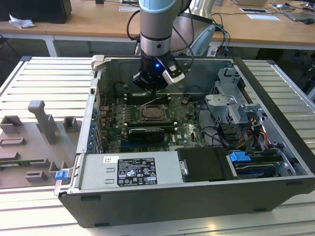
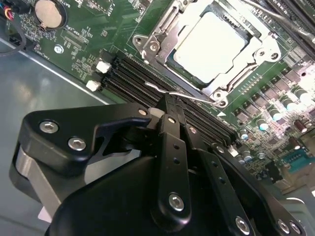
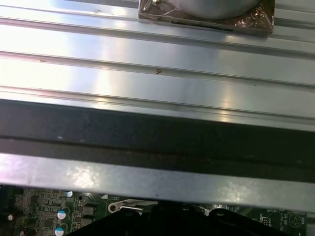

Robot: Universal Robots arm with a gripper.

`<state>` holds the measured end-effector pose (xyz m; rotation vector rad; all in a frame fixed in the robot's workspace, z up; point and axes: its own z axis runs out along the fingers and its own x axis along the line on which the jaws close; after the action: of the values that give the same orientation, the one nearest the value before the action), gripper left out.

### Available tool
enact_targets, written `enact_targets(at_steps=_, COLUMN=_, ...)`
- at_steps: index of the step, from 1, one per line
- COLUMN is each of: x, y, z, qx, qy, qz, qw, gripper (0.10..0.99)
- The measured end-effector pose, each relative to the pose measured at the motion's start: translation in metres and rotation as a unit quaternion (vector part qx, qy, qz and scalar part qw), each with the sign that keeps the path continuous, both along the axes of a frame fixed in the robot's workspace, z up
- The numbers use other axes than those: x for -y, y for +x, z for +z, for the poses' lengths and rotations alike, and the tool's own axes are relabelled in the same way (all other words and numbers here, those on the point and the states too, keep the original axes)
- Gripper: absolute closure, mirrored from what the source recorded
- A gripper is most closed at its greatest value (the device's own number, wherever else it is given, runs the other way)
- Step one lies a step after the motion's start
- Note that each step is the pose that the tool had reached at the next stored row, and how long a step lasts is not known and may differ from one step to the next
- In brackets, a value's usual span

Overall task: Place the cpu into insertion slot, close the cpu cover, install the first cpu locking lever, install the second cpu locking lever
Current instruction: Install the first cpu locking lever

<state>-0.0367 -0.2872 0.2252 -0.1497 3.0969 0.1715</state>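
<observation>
The cpu (image 2: 214,44) lies flat in the insertion slot (image 1: 155,114), its pale metal face showing through the window of the cpu cover (image 2: 162,42), which is folded down around it. A thin silver locking lever (image 2: 197,97) runs along the socket's edge closest to my fingers. My gripper (image 2: 170,105) is shut, its black fingertips pressed together right at that wire. I cannot tell whether they touch it. In the exterior view my gripper (image 1: 153,90) hangs inside the open computer case just behind the socket.
Black memory slots (image 2: 128,73) lie between my fingers and the socket. A coin battery (image 2: 49,14) sits on the board. The power supply (image 1: 130,169) and drive cage (image 1: 231,103) fill the case's front and the exterior view's right. Grey fixtures (image 1: 42,123) stand outside it.
</observation>
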Motion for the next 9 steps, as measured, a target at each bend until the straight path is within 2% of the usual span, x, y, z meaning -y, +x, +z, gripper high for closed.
enact_targets(at_steps=9, x=0.0021, y=0.0016, z=-0.0021, qx=0.0000, qy=-0.0007, qz=-0.001, qw=1.0000, gripper=0.980)
